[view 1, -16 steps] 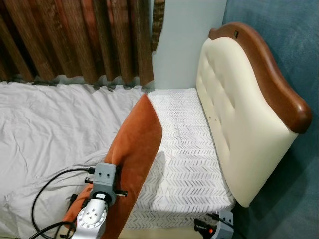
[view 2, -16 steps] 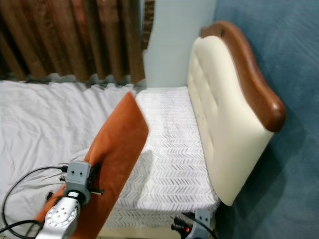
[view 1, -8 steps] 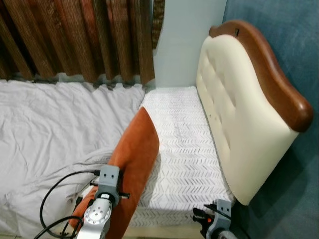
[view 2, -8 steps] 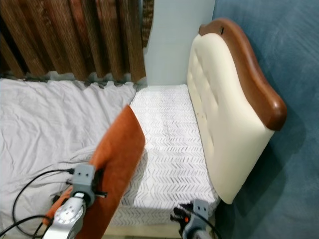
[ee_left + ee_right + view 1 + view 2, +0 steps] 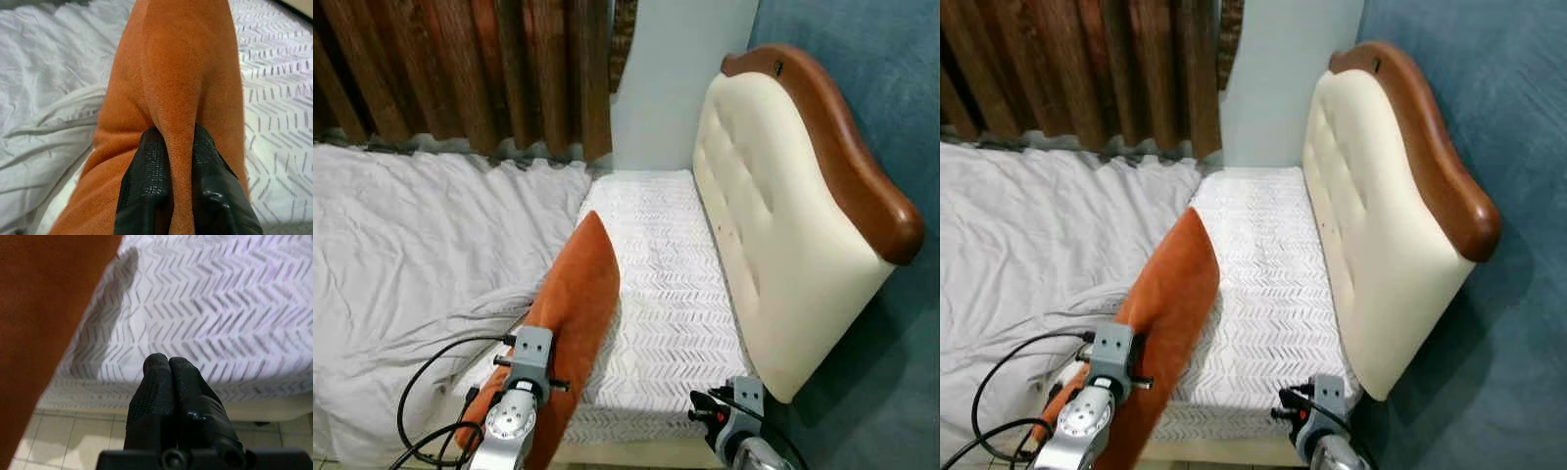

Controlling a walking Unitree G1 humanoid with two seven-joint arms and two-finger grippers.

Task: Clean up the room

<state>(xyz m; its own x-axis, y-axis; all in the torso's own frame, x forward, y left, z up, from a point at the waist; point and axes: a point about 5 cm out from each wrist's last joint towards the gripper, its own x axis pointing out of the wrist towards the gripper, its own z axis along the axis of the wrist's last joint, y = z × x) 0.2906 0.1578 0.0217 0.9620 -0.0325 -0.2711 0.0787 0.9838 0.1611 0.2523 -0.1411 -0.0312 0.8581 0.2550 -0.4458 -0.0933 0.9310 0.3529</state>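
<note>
One orange pillow, pinched at its edge by the left gripper, now sits lower than a second ago, over the bare chevron mattress near the headboard, suggesting placement is underway; the right gripper hangs pressed together.

One orange pillow is seen, pinched by the left gripper. Two grippers are counted, the right gripper among them. One bed is shown, with one padded headboard, one grey sheet and one set of brown curtains.
</note>
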